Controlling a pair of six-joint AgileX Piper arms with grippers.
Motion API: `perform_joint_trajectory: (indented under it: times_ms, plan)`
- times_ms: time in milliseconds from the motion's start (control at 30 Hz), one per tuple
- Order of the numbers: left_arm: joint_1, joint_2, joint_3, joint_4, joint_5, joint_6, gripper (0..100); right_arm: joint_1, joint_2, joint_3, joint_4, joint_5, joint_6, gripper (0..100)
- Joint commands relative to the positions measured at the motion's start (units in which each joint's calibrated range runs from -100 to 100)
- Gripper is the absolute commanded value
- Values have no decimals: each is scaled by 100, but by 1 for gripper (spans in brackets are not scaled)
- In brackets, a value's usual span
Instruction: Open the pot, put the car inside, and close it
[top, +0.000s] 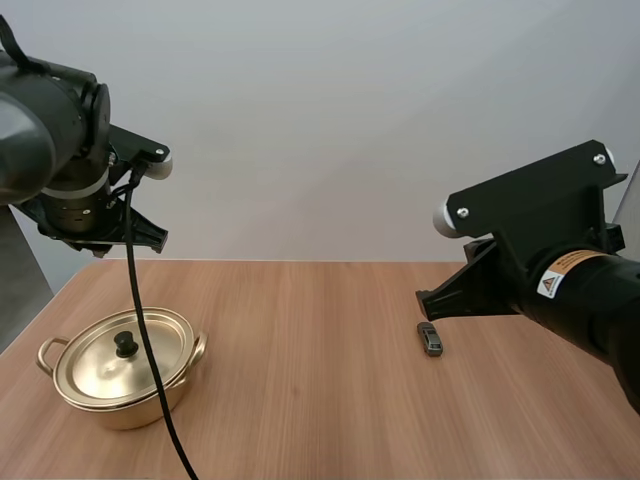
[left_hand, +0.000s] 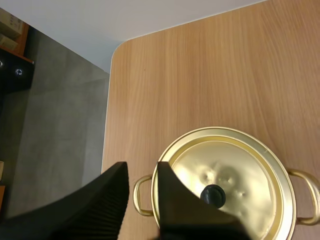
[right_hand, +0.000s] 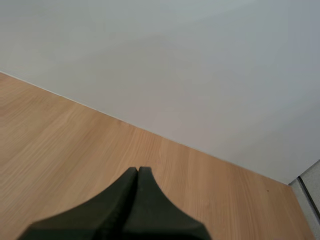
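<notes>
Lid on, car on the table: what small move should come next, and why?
Probably lower the open left pincer onto the black knob: the lid covers the pot, the pincer hovers above it, and the car lies outside.

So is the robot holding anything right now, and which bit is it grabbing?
Nothing. The left jaws stand open above the pot, the right jaws are shut on nothing, and the car lies untouched.
</notes>
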Motion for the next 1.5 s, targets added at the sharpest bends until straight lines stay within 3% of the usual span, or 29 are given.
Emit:
perform_joint_trajectory:
  times_ms: [0, 100, 167, 333, 1367, 1467]
  plan:
    - [1, 24, -9, -1, 44, -1, 72, 0, 6, -2, 17, 47, -1, 0]
    - [1, 114, -9, -97, 330, 29, 89, 0, 6, -2, 18, 122, -1, 0]
    - [1, 254, -9, -277, 758, 179, 93, -8, 6, -2, 30, 138, -1, 0]
    - [1, 680, 3, -654, 1314, 364, 93, -8, 6, -2, 66, 386, -1, 0]
    - [15, 2451, 3, -637, 1371, 668, 90, -8, 6, -2, 66, 914, -103, 0]
    - [90, 2529, 3, -650, 1371, 690, 90, -8, 6, -2, 66, 930, -103, 0]
